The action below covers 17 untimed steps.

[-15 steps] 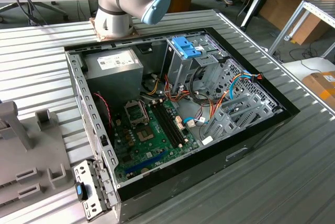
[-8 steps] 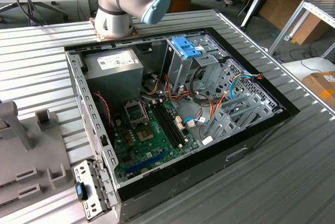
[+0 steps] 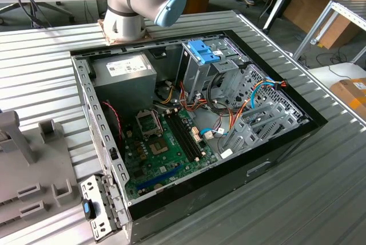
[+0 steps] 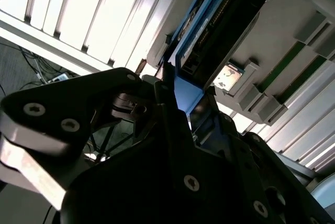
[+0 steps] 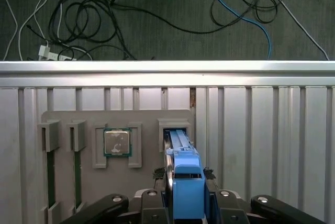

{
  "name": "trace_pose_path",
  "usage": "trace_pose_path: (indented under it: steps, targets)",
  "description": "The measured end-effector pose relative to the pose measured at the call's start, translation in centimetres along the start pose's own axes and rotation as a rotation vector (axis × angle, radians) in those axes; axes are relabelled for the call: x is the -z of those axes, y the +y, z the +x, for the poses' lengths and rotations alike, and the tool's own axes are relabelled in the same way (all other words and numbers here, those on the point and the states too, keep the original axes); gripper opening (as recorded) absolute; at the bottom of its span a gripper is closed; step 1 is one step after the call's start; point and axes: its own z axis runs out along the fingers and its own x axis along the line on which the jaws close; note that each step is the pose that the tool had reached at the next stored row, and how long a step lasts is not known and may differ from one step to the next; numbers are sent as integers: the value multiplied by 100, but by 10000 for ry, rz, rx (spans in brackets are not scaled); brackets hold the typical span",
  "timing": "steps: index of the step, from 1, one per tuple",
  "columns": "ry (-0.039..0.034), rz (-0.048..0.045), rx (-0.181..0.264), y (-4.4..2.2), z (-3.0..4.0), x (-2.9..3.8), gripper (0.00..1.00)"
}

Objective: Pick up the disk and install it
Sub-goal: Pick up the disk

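Note:
In the first wrist view the disk [image 5: 186,182] stands on edge, its bright blue carrier rail facing the camera, and its far end is at a slot [image 5: 175,132] of a grey holder plate [image 5: 146,122]. My gripper [image 5: 184,174] is shut on the disk, one finger on each flat side. In the second wrist view the disk [image 4: 220,20] shows its dark connector edge and blue rail above the same plate. Whether its lower edge still sits in the slot I cannot tell.
A processor chip [image 5: 116,142] lies in a recess of the plate beside the slot, close to the table edge [image 5: 167,67]. In the exterior view, the open computer case [image 3: 286,142] holds an upright metal cage with a blue latch [image 3: 203,50] and a grey power-supply box [image 3: 123,73].

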Motion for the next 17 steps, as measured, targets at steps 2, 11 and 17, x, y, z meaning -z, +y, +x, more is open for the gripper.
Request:
trace_pose_path:
  steps: [2, 11, 17]
  targets:
    - [10, -1, 5, -1, 1, -1, 37]
    - [-75, 2, 1, 0, 1, -5, 37]
    - [-74, 1, 2, 0, 3, -5, 36]
